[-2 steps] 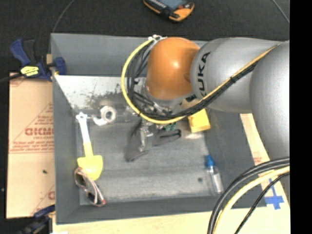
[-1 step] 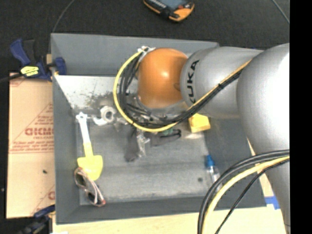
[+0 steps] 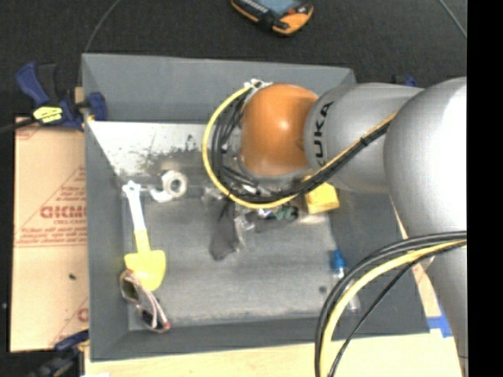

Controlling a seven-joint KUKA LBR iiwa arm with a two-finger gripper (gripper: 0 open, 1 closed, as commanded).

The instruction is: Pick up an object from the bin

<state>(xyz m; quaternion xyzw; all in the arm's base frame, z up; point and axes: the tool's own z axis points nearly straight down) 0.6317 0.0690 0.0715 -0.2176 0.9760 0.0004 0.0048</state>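
Hovering low over the bin (image 3: pixel 275 285) middle, gripper (image 3: pixel 236 230), opening cannot be told, yellow block (image 3: pixel 321 199) near.

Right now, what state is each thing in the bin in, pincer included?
Pincer: down over bare floor, centre.
Sunglasses: lying in lower-left corner.
Scoop: lying flat, yellow blade by Sunglasses.
Tape roll: lying loose, upper left.
Yellow block: partly under arm.
Blue piece: lying loose, right side.
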